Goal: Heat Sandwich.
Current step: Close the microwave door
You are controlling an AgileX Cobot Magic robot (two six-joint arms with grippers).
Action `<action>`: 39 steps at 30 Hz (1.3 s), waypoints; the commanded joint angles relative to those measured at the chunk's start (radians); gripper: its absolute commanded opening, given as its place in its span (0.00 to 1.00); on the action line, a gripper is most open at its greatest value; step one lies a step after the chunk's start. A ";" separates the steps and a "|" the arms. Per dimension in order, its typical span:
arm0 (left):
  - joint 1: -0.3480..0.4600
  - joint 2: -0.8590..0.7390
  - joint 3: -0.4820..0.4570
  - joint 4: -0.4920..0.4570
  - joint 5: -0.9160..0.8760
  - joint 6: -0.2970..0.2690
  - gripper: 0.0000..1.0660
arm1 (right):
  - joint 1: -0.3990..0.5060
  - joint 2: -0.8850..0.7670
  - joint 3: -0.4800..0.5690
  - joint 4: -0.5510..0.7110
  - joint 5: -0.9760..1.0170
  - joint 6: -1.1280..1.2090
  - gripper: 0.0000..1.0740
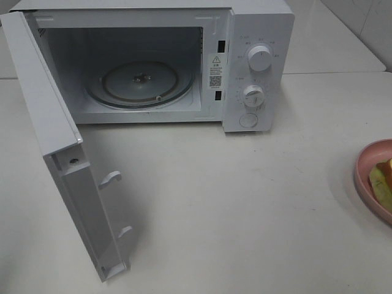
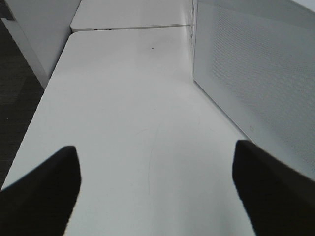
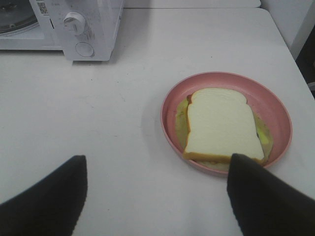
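**A:** What do we have on the table [image 1: 245, 202]?

**B:** A smooth, matte white top. At the back stands the boxy white microwave [image 1: 257, 37], its door [image 1: 55, 153] swung wide, two hooked latches jutting from the door's inner edge. Inside we see the round glass turntable [image 1: 142, 82], clear and ribbed in rings. Two round knobs [image 1: 260, 58] sit one above the other on the control panel.

**A:** And the sandwich?

**B:** The sandwich [image 3: 221, 125] lies flat in the pink plate [image 3: 278, 110], a shallow round dish with a raised rim, well apart from the microwave on the right side of the table. We see soft pale bread on top, an orange-brown crust along its edge, and yellow-green filling spilling out around it.

**A:** The grippers?

**B:** The right gripper [image 3: 155, 196] hangs near the plate, its dark blunt fingers spread wide, holding nothing. The left gripper [image 2: 155, 189] is also parted and empty, over bare table beside the door's perforated white panel.
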 commanded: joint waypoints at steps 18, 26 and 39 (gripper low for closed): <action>0.000 0.288 0.199 0.000 -0.629 -0.001 0.00 | -0.007 -0.026 0.003 0.000 -0.008 0.001 0.70; 0.000 0.447 0.331 0.000 -1.058 -0.001 0.00 | -0.007 -0.026 0.003 0.000 -0.008 0.001 0.70; -0.008 0.782 0.358 0.015 -1.434 -0.015 0.00 | -0.007 -0.026 0.003 0.000 -0.008 0.001 0.70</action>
